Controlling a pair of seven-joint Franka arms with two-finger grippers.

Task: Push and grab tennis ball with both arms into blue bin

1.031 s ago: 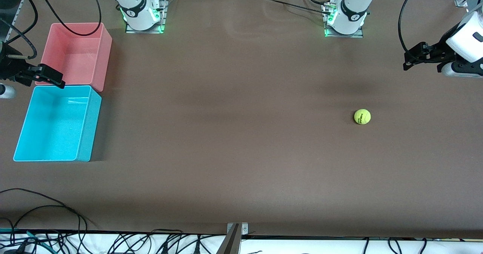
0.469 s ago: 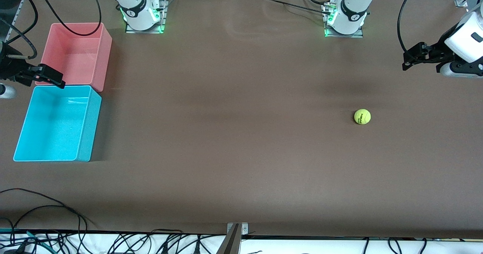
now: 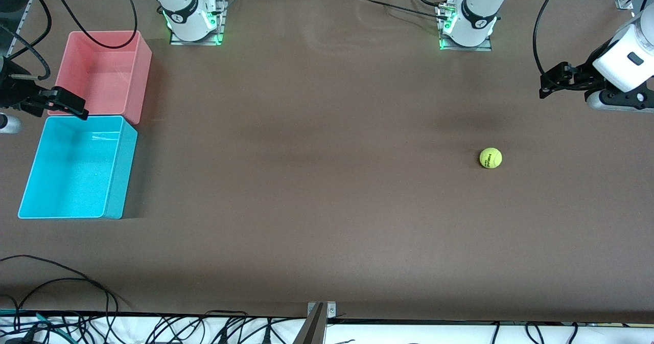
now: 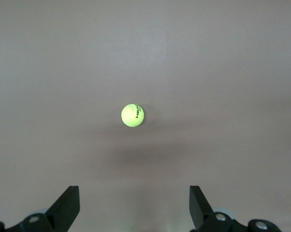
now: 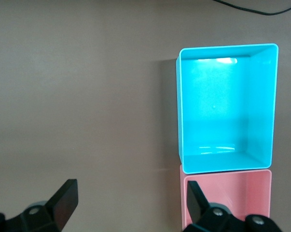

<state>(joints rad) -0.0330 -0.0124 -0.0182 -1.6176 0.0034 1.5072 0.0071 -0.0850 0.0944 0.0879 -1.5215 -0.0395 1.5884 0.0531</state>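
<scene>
Front view shows your left gripper (image 3: 547,82) has crept inward over the table's left-arm end — jaws spread, empty — lining up on the tennis ball (image 3: 490,158), which hasn't budged. Your right gripper (image 3: 69,106) waits open over the blue bin (image 3: 121,170)'s rim.
</scene>
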